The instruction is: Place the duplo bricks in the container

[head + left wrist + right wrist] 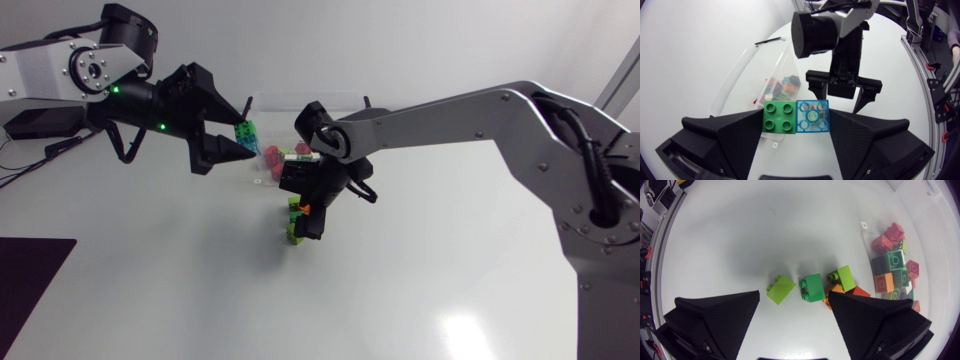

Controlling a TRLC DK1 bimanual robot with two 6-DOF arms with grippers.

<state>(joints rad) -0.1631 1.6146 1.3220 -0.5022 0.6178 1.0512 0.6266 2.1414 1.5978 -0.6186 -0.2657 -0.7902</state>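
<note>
Left tool (796, 120) clamps green brick (779, 116) and blue brick (813, 116) by container (740, 75); next, centre over it and release. Right tool (794, 294) gapes over loose bricks (812, 287).

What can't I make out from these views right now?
Head view: loose bricks mostly hidden under the right jaws; container too clear to outline.
Right wrist view: orange brick partly behind one jaw.
Left wrist view: container partly behind the held bricks.
</note>
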